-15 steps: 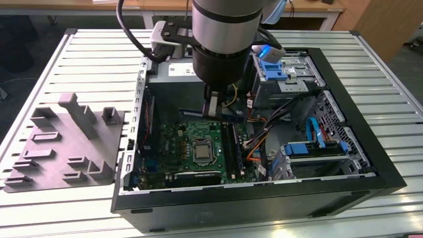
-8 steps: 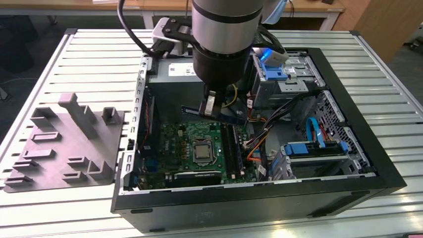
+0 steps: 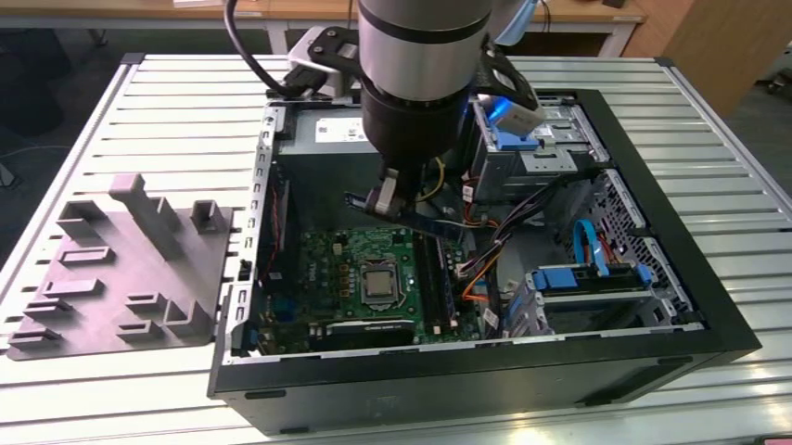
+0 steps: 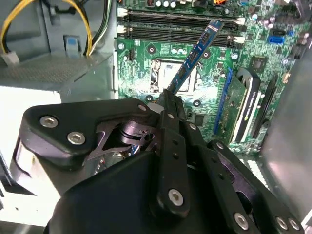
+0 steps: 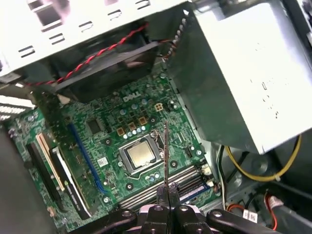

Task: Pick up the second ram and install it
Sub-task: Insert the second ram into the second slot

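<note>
Closest up in the second wrist view is the pincer [image 4: 168, 100] itself: chunky matte black linkage, rounded plates with silver screw heads, two slim black fingers [image 4: 171, 146] coming together at the tip. They're squeezed narrow on the second ram [image 4: 196, 48], a long thin flat stick, blue-green board with a row of little black chips. It pokes straight out from between the fingertips and slants away toward the board.

In the first wrist view you see the stick [image 5: 165, 156] edge-on, basically a thin line rising out of the pincer [image 5: 166, 197] right in front of the shiny square CPU socket [image 5: 141, 155]. So it's gripped partway along and held up in the air over the motherboard [image 5: 112, 126], not seated in anything. The long black slot rails [image 4: 180, 22] with white end clips lie just past its far end.

The motherboard is glossy green, dotted with small round capacitors. Beside it sits a dull grey sheet-metal box [image 5: 243, 73] with yellow cables [image 5: 253, 173] looping under it.

In the exterior view the fat silver and black arm drops into an open black tower case [image 3: 495, 371], pincer [image 3: 389, 199] and stick [image 3: 427, 222] above the board. The case sits on a ribbed aluminium bench [image 3: 185, 111]. On the exterior view's left there's a grey moulded holder [image 3: 124, 269] with blocky uprights
</note>
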You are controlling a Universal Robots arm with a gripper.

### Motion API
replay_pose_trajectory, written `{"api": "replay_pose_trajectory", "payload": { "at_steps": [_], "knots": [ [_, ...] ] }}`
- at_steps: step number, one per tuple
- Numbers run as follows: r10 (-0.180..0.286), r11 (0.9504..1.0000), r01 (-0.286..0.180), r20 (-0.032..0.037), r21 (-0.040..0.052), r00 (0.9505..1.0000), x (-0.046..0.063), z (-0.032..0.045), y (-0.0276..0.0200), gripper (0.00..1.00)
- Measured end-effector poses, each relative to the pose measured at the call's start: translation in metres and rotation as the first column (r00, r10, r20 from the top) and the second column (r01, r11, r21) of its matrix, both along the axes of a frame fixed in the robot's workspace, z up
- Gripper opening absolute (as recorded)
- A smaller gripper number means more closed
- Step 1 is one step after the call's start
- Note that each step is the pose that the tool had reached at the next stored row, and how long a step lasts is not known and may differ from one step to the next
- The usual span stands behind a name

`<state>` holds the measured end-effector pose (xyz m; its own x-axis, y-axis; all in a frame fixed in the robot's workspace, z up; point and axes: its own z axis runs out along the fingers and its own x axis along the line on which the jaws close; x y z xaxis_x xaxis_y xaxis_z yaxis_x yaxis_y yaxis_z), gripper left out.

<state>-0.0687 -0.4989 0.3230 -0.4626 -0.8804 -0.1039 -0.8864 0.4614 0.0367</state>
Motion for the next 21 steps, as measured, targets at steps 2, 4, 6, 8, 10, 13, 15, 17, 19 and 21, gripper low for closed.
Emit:
{"api": "replay_pose_trajectory", "payload": {
  "at_steps": [2, 4, 6, 8, 10, 13, 15, 17, 19, 21],
  "knots": [
    [-0.034, 0.9994, 0.034, 0.0, 0.0, 0.9994, 0.0, 0.0, 0.0, 0.11],
    [-0.067, 0.9977, 0.067, -0.0001, -0.0001, 0.9977, 0.0, -0.0001, 0.0, 0.11],
    [-0.101, 0.9949, 0.101, -0.0001, -0.0002, 0.9949, 0.0, -0.0001, 0.0, 0.11],
    [-0.133, 0.9911, 0.133, -0.0001, -0.0001, 0.9911, 0.0, -0.0002, 0.0, 0.11],
    [-0.165, 0.9864, 0.165, -0.0001, 0.0, 0.9864, 0.0, -0.0003, 0.0, 0.11],
    [-0.211, 0.9774, 0.211, 0.0, 0.0, 0.9774, 0.0, -0.0004, 0.0, 0.11],
    [-0.242, 0.9704, 0.242, 0.0, 0.0, 0.9704, 0.0, -0.0006, 0.0, 0.11],
    [-0.272, 0.9622, 0.272, 0.0, 0.0, 0.9622, 0.0, -0.0008, 0.0, 0.11],
    [-0.305, 0.9524, 0.305, 0.0, -0.0001, 0.9524, 0.0, -0.001, 0.0, 0.11],
    [-0.335, 0.9421, 0.335, 0.0, -0.0001, 0.9421, 0.0, -0.0013, 0.0, 0.11]
  ]
}}
